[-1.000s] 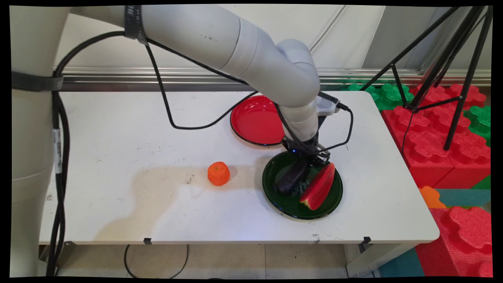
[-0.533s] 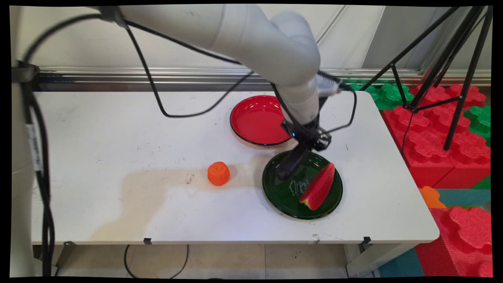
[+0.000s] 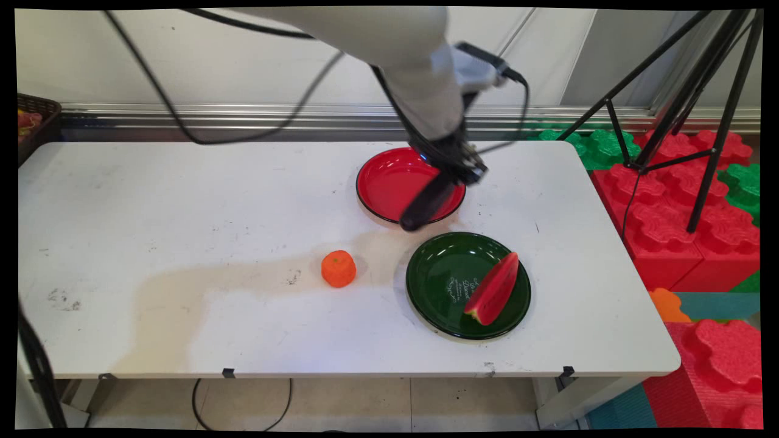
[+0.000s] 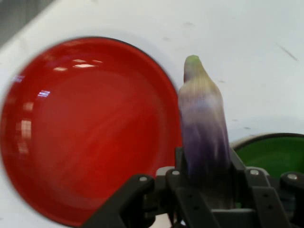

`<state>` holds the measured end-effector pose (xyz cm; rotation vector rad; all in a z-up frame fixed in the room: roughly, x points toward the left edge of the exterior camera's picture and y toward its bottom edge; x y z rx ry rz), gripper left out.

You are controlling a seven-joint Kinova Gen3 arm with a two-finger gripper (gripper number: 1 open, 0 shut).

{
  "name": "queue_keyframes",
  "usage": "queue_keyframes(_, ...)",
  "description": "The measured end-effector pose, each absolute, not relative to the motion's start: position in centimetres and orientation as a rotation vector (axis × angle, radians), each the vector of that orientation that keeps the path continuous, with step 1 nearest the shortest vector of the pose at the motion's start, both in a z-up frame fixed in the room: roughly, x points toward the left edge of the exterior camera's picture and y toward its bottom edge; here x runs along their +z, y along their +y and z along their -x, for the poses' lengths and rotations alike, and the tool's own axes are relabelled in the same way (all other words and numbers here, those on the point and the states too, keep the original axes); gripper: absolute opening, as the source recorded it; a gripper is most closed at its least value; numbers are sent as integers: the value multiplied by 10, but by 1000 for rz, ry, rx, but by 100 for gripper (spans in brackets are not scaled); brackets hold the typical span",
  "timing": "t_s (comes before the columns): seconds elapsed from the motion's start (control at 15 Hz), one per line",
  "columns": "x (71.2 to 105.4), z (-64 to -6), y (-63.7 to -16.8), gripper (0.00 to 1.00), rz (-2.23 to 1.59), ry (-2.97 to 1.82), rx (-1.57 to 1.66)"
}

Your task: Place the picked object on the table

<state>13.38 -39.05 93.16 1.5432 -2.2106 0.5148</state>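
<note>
Grip: we see the gripper (image 3: 453, 173) clamped on an eggplant (image 4: 203, 127), lifted clear so it hangs slanted over the red plate (image 3: 389, 182).
Green plate (image 3: 447, 286): holds a watermelon slice (image 3: 493, 290).
Nearby: orange fruit (image 3: 338, 268) on the table (image 3: 182, 243).

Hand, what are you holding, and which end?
The hand holds a purple eggplant by one end; the other end hangs free above the red plate.
</note>
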Motion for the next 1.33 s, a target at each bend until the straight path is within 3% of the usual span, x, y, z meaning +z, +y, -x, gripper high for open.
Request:
queue_keyframes(0.53,959,-229,-371,0,-1510,-2253,659)
queue_keyframes(1.33,918,-335,-359,0,-1615,-2314,693)
